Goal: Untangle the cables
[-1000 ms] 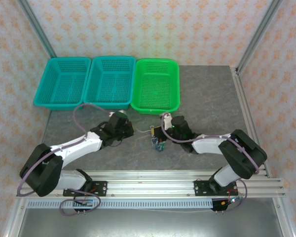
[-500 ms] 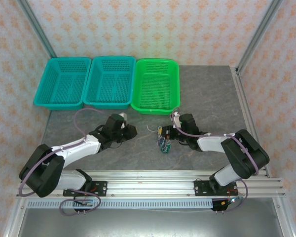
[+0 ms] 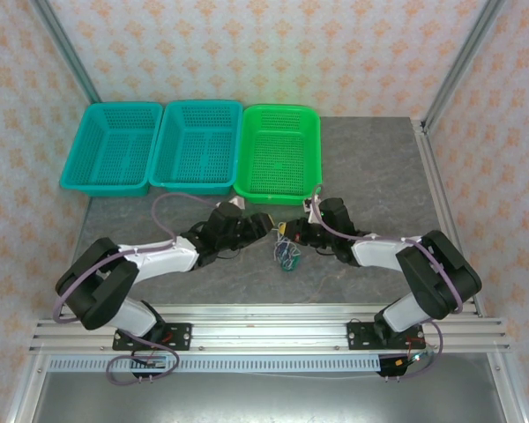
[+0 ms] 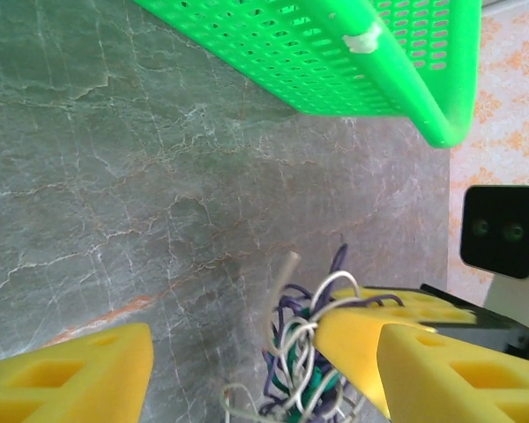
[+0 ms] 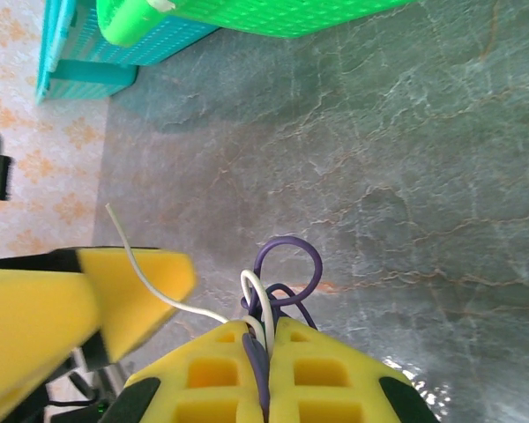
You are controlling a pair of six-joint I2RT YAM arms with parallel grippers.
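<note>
Top view: the cables [image 3: 287, 256] are bunching in a small knot over the grey counter [image 3: 370, 167], near its middle and on the near side of the green basket [image 3: 278, 154]. Two teal baskets [image 3: 110, 145] are standing to the left of the green one along the far edge. The left pincer [image 3: 263, 226] and the right pincer [image 3: 293, 234] are pointing at each other just beyond the knot, the left one coming from the left and the right one from the right. Right wrist view: the right pincer is pressing its yellow fingers [image 5: 326, 379] together on a white cable [image 5: 257, 295] and a purple cable [image 5: 286, 256]. Both cables are looping out of the seam between the fingers, and the white one is trailing toward a finger of the left pincer. Left wrist view: the left pincer is holding its fingers apart, with one finger close to the knot and the other standing well clear of it, and bare counter is showing between them
</note>
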